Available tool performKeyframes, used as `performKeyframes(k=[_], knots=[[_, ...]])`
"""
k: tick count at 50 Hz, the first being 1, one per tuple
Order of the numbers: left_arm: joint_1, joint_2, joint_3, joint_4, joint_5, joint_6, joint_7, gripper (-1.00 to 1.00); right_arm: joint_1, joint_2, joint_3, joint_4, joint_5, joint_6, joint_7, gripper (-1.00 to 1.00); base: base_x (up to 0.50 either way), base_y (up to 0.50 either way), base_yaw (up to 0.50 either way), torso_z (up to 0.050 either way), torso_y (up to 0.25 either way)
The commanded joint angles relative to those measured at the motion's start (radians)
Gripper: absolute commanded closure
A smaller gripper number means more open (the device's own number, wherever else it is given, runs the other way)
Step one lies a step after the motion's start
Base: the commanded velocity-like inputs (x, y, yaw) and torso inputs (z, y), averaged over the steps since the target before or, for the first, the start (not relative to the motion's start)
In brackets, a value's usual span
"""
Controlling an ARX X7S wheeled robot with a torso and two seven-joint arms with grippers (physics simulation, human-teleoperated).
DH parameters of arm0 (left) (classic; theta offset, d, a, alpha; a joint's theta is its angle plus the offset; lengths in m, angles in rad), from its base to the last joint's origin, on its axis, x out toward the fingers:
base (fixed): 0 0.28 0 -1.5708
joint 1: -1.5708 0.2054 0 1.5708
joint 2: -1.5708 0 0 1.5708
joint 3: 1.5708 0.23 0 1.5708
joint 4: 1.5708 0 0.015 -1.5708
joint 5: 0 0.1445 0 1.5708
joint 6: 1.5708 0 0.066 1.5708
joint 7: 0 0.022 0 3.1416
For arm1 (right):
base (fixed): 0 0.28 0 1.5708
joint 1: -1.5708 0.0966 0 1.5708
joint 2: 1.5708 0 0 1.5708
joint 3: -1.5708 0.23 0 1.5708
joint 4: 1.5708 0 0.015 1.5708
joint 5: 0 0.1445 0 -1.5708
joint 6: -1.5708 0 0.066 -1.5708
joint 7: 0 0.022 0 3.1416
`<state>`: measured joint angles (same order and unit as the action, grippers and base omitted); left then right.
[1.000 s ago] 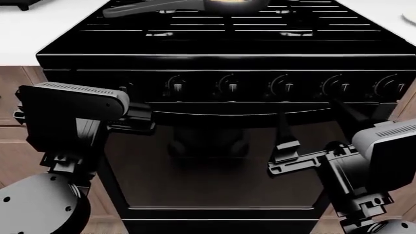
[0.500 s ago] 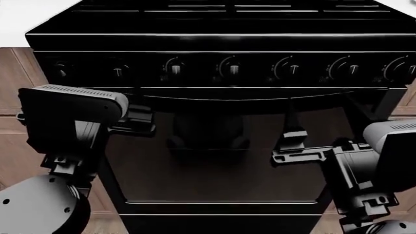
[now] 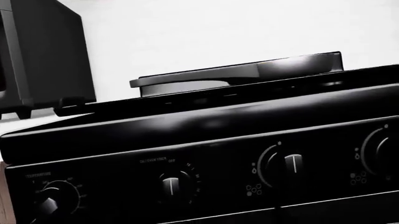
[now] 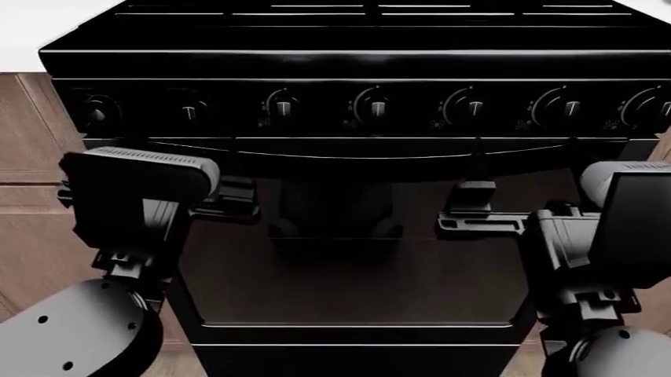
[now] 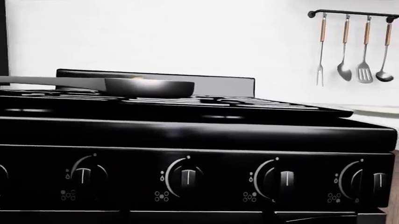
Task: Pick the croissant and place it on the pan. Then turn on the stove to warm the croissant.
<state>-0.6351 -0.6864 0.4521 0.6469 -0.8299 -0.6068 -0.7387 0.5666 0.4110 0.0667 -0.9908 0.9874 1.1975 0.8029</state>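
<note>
Ahead, black stove between wood cabinets, white wall; tool openings indiscernible.

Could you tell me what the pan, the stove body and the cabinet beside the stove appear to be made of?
The pan looks like dark metal with a glossy finish, going by the bright highlight on its rim. The stove appears to be black enamelled or painted metal, glossy enough to show reflections along its front edge. The cabinet seems to be brown wood or wood-look laminate, with matte, grain-like panelling. Being renders, these are only apparent.
</note>
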Motion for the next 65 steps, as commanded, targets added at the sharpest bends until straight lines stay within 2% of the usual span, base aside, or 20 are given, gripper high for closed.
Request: performKeyframes(k=[1, 16, 26, 33, 43, 65], knots=[[0.021, 0.005, 0.001, -0.008, 0.032, 0.038, 0.006, -1.00, 0.135, -0.058, 0.017, 0.036, 0.159, 0.165, 0.189, -1.00, 0.00, 0.00, 0.00, 0.000, 0.000], [0.038, -0.011, -0.049, 0.040, -0.036, 0.052, -0.015, -1.00, 0.212, -0.130, 0.019, 0.102, 0.328, 0.269, 0.388, -1.00, 0.00, 0.00, 0.00, 0.000, 0.000], [0.036, -0.006, -0.044, 0.046, -0.030, 0.038, -0.040, -1.00, 0.208, -0.052, 0.003, 0.119, 0.308, 0.234, 0.296, -1.00, 0.00, 0.00, 0.00, 0.000, 0.000], [0.023, -0.003, -0.038, 0.063, -0.033, 0.011, -0.072, -1.00, 0.268, -0.041, 0.013, 0.184, 0.404, 0.252, 0.320, -1.00, 0.00, 0.00, 0.00, 0.000, 0.000], [0.022, -0.006, -0.037, 0.068, -0.034, 0.001, -0.086, -1.00, 0.288, -0.033, -0.008, 0.253, 0.404, 0.235, 0.291, -1.00, 0.00, 0.00, 0.00, 0.000, 0.000], [0.021, 0.004, -0.024, 0.057, -0.025, 0.002, -0.087, -1.00, 0.416, 0.004, -0.021, 0.475, 0.677, 0.232, 0.458, -1.00, 0.00, 0.00, 0.00, 0.000, 0.000]])
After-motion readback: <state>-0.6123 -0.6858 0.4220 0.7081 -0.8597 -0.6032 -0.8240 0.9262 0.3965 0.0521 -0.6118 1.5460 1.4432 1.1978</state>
